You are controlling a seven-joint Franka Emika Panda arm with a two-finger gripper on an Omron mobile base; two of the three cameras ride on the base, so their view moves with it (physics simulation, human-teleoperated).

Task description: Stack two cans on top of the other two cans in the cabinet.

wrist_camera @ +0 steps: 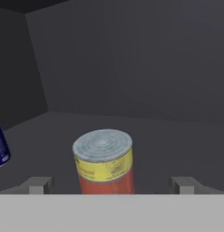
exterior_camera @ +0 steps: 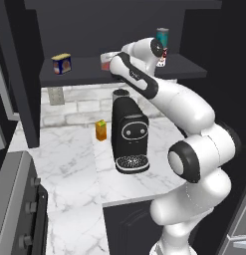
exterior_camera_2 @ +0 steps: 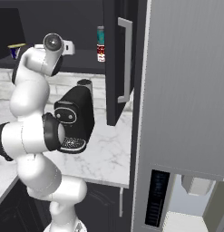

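Shelf board (exterior_camera: 84, 74) of the dark cabinet (exterior_camera: 25, 89) carries, from left to right in the left base view, a squat blue tin (exterior_camera: 61, 63) with a yellow-red label, then a small red-orange can (exterior_camera: 106, 62) partly hidden behind the arm, then a slim teal can (exterior_camera: 162, 37) standing on top of a red-and-white can (exterior_camera: 164, 59). In the hand view the gripper (wrist_camera: 113, 186) is spread wide, its two fingertips (wrist_camera: 38, 185) well apart on either side of the red-orange can, which stands upright between them without touching. The blue tin shows at that view's left edge. Below the shelf, an orange carton (exterior_camera: 100, 130) stands just beside a black coffee machine (exterior_camera: 128, 134) on the marble counter (exterior_camera: 69, 164).
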